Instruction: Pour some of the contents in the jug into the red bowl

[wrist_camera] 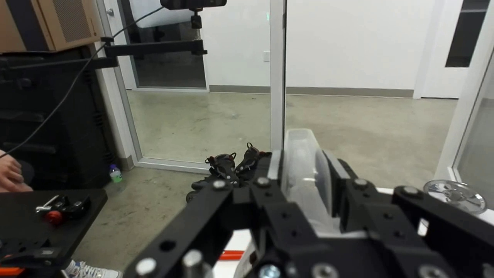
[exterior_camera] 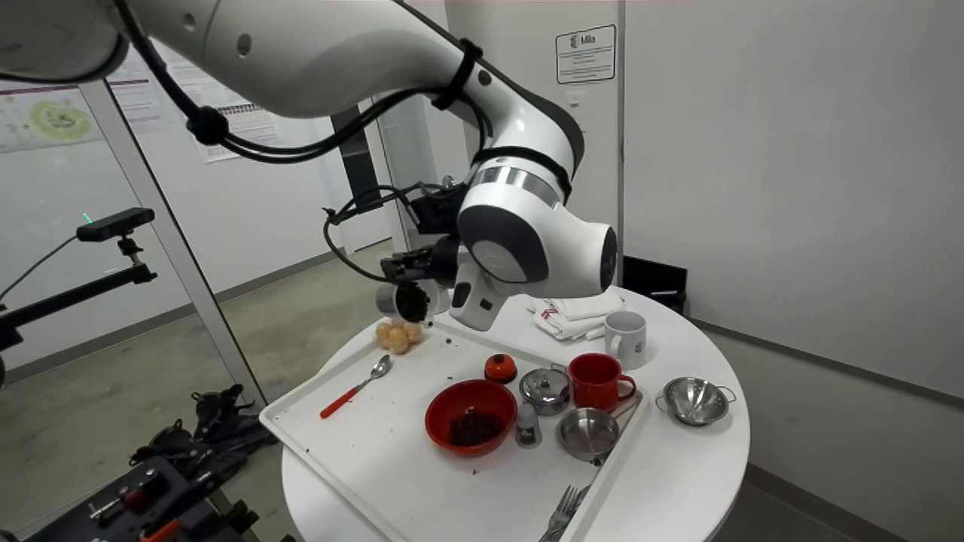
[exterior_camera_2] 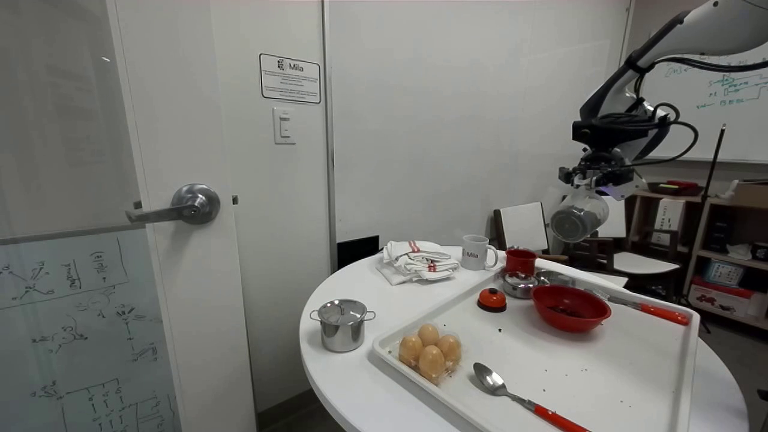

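My gripper (exterior_camera: 403,267) is shut on the translucent handle of the jug (exterior_camera: 388,301); the handle sits between both fingers (wrist_camera: 305,166) in the wrist view. The jug is clear-walled with dark contents inside. It is held in the air, tilted well over, with its round base showing in an exterior view (exterior_camera_2: 579,216). The wide red bowl (exterior_camera: 491,394) stands on the tray with a heap of dark contents in it; it also shows in an exterior view (exterior_camera_2: 570,321). The jug is above the tray, apart from the bowl. Its mouth is not clearly visible.
The white tray (exterior_camera: 324,459) holds eggs (exterior_camera: 398,336), a spoon (exterior_camera: 358,388), an orange-red lid-like piece (exterior_camera: 500,368), a shaker (exterior_camera: 527,427), steel pans (exterior_camera: 587,434), forks (exterior_camera: 561,516) and a red mug (exterior_camera: 595,382). A white mug (exterior_camera: 626,339), towels (exterior_camera_2: 417,261), strainer (exterior_camera: 695,400) and pot (exterior_camera_2: 342,327) stand outside.
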Robot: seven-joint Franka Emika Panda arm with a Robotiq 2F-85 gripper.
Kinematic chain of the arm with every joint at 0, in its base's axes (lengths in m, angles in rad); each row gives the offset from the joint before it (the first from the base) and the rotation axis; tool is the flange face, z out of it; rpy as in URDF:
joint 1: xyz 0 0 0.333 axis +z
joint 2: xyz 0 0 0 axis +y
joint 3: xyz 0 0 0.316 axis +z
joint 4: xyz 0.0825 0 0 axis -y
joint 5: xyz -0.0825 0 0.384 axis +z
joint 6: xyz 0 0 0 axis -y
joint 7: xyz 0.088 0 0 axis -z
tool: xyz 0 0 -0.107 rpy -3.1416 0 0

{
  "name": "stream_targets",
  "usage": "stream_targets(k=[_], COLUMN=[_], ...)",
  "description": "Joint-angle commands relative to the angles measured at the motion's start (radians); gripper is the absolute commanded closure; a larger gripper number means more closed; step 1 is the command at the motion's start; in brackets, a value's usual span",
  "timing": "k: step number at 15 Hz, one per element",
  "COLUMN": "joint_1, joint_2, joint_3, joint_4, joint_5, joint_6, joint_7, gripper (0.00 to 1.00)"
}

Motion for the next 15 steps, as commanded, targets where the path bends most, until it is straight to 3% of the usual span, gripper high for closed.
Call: stream_targets(k=[1,5,11,15], joint_1=[-0.007,0.017,0.014,0.056], joint_2=[0.043,0.045,0.065,0.040], joint_3=[-0.012,-0.020,-0.011,-0.033], joint_4=[0.049,0.049,0.071,0.046], joint_5=[0.049,0.036,0.035,0.017], joint_6=[-0.069,-0.049,-0.137,-0.052], joint_7=[0.016,0.036,0.041,0.053], gripper=[0.90,0.90,0.90,0.90])
